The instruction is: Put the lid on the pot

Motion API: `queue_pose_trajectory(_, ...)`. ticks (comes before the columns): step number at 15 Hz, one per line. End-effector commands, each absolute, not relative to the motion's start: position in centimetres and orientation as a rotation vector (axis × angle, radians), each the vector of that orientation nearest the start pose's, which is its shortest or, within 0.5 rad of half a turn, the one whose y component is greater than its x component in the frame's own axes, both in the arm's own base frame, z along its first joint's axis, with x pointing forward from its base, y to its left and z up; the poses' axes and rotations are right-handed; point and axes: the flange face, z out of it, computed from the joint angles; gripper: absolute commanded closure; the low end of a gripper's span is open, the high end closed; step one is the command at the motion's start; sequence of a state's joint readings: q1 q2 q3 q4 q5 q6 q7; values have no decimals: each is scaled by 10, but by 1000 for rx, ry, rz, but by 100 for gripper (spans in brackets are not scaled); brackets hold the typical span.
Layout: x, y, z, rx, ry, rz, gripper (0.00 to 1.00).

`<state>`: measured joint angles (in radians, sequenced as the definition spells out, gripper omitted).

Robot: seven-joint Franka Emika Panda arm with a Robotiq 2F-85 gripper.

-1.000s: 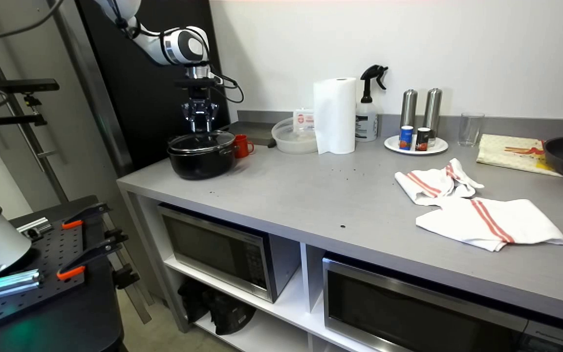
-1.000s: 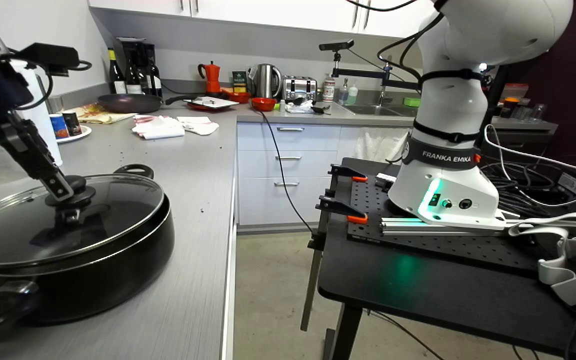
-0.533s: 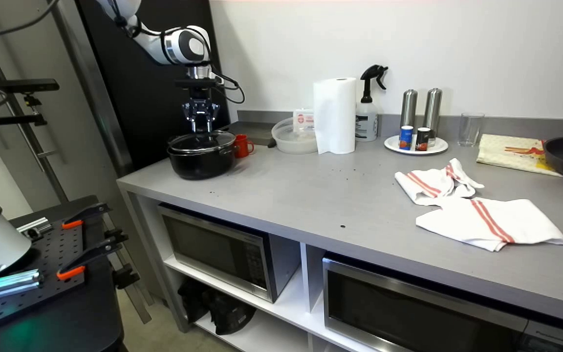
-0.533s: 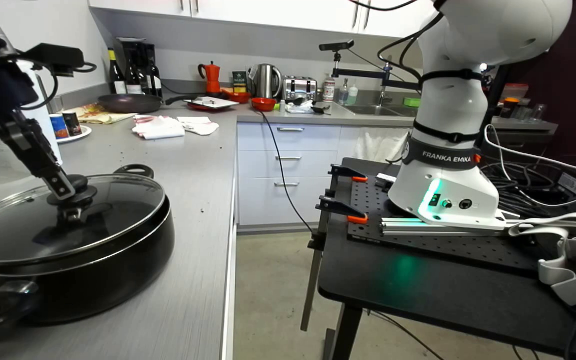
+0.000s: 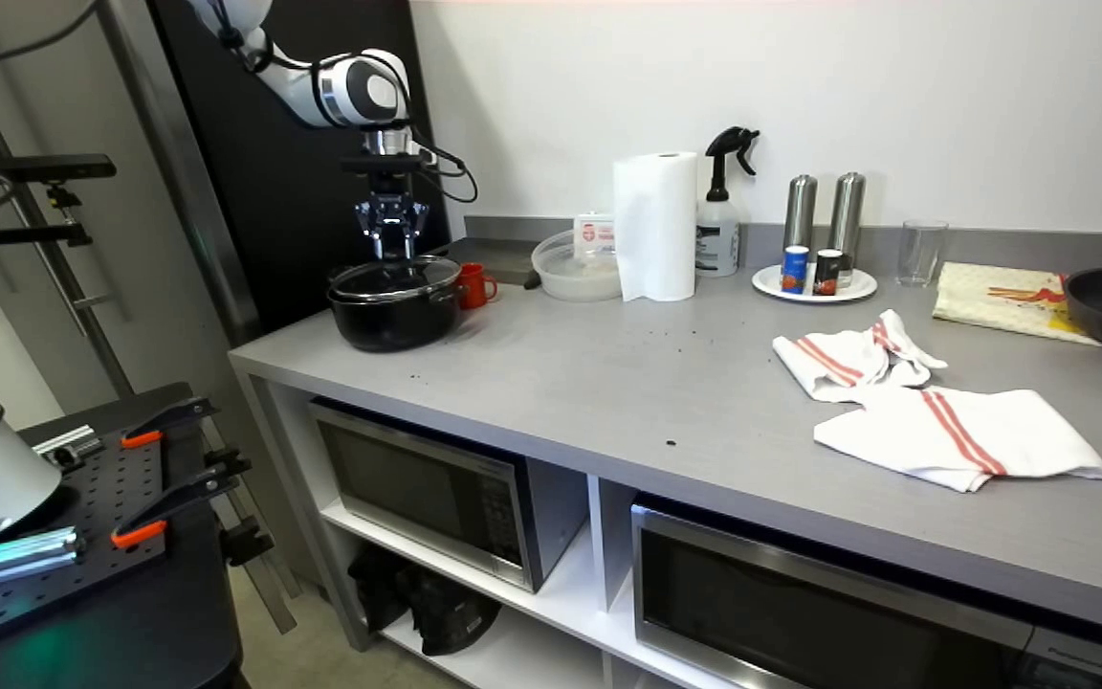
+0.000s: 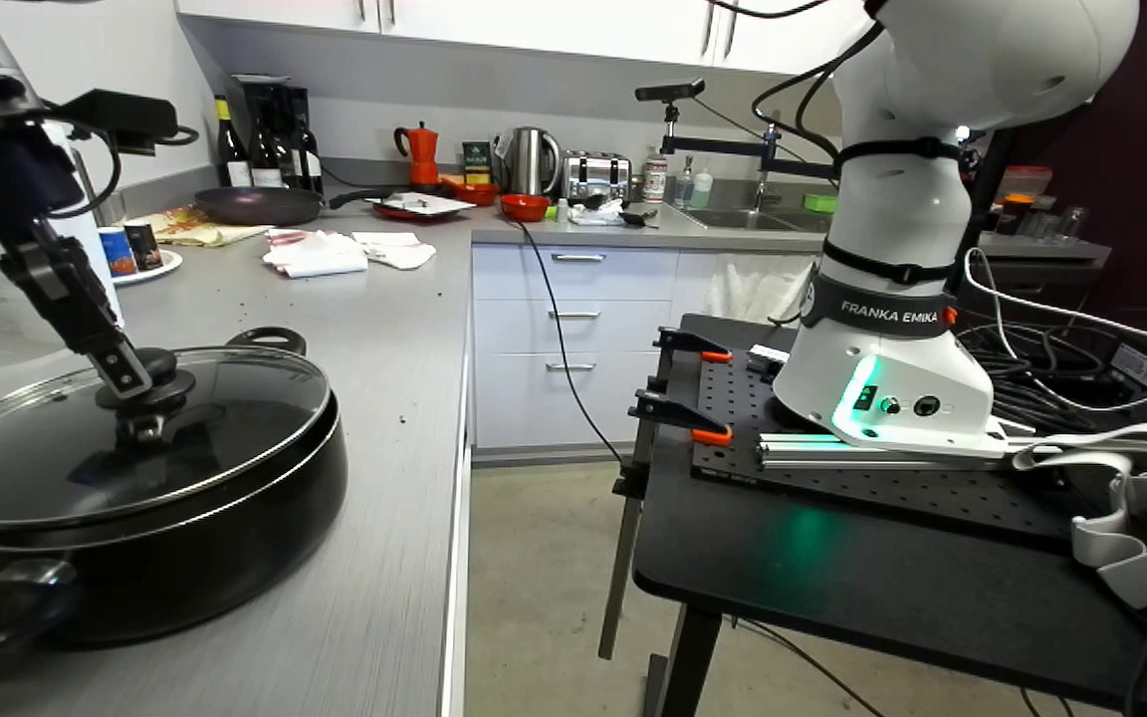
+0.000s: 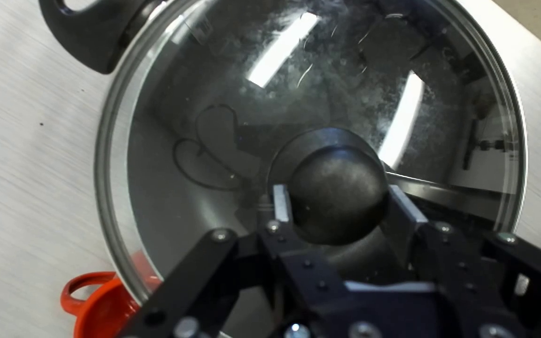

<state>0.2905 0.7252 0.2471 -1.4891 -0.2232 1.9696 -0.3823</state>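
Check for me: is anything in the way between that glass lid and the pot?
Nothing visible: the glass lid is over the pot, and the gripper straddles its knob. The red cup stands beside the pot. Whether the lid is fully seated, I can't tell.

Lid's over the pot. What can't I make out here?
Far rim of the pot: behind the lid in an exterior view, seating unclear.
Contents of the pot, if any: under the lid's dark, reflective glass in the wrist view.
Near handle: cut off by the left edge of an exterior view.
Red mug: cut off by the bottom edge of the wrist view.
Print on the blue canister: too small in both exterior views.
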Motion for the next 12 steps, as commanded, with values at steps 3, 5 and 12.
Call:
queue_pose_trajectory(3, 598, 321, 219, -2738, -1517, 345, 75)
queue_pose_trajectory(5, 595, 321, 216, -2735, -1518, 339, 75)
queue_pose_trajectory(12, 584, 324, 203, -2721, -1518, 339, 75)
